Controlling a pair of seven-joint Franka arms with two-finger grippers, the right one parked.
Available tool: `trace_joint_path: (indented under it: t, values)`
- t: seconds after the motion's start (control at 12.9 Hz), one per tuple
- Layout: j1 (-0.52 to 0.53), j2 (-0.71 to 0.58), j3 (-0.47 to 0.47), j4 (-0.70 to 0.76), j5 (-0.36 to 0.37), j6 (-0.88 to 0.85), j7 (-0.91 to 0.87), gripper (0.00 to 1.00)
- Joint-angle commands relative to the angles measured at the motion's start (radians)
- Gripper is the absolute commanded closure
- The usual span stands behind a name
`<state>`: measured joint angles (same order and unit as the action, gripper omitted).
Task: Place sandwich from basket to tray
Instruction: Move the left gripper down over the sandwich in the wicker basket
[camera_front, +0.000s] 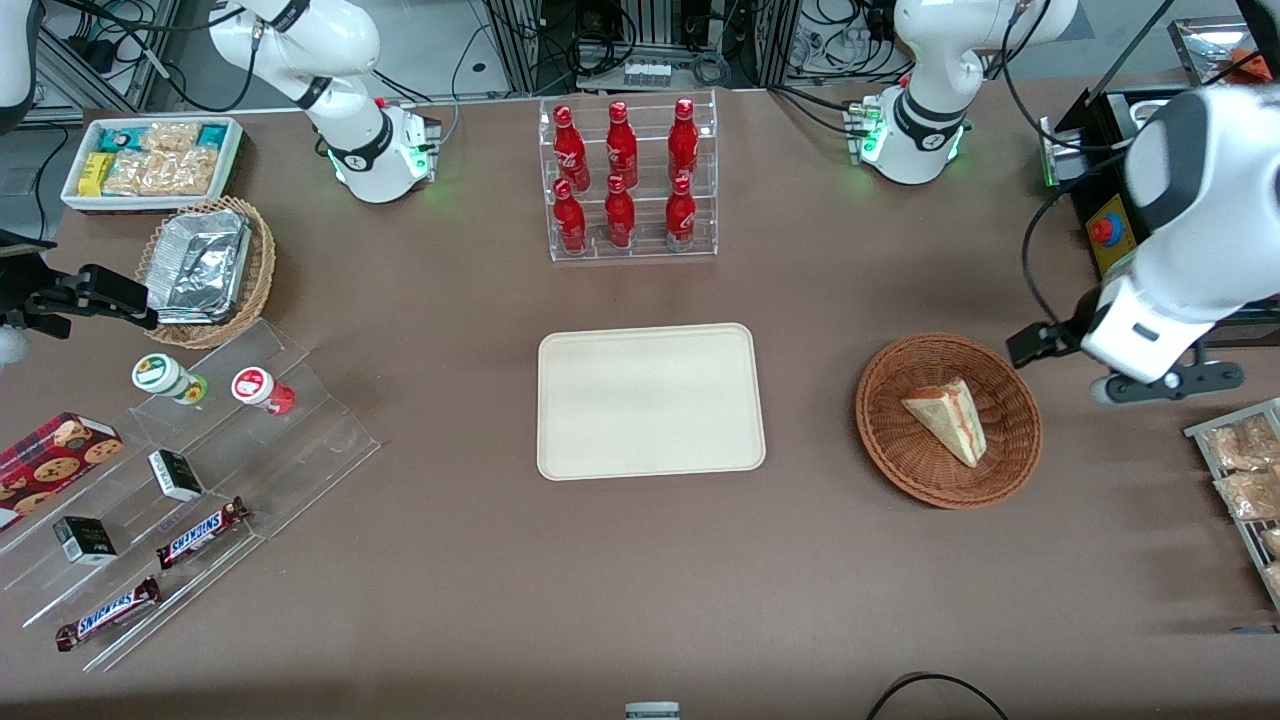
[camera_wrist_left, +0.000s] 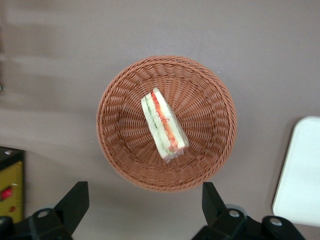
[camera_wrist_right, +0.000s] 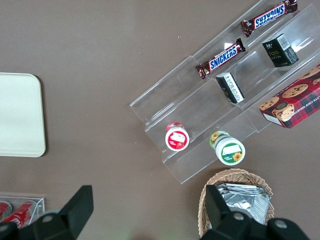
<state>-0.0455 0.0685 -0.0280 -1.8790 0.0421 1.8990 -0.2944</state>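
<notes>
**Sandwich lies in the basket, tool spread wide above it**

You have bare brown tabletop (camera_front: 800, 560) between the woven reddish-brown basket (camera_front: 885, 440) and the flat cream tray (camera_front: 650, 400), which lie well apart. The triangular sandwich (camera_wrist_left: 164, 125), white bread with red and green layers along its edge, lies in the basket. Your tool (camera_wrist_left: 145, 202) hangs over the basket's rim, fingers (camera_wrist_left: 74, 201) wide apart, gripping nothing.

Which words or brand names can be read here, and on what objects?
"SNICKERS": on each of two chocolate bars on the clear stand.
Red bottles, black boxes, cookie box, cup lids: print too small to read.
Gripper, sandwich, basket, tray: no text.
</notes>
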Motion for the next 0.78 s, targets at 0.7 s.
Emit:
trace_joint_path:
  t: [0.7]
  values:
    - [-0.031,0.076,-0.007,-0.324,0.018,0.494,-0.431,0.00]
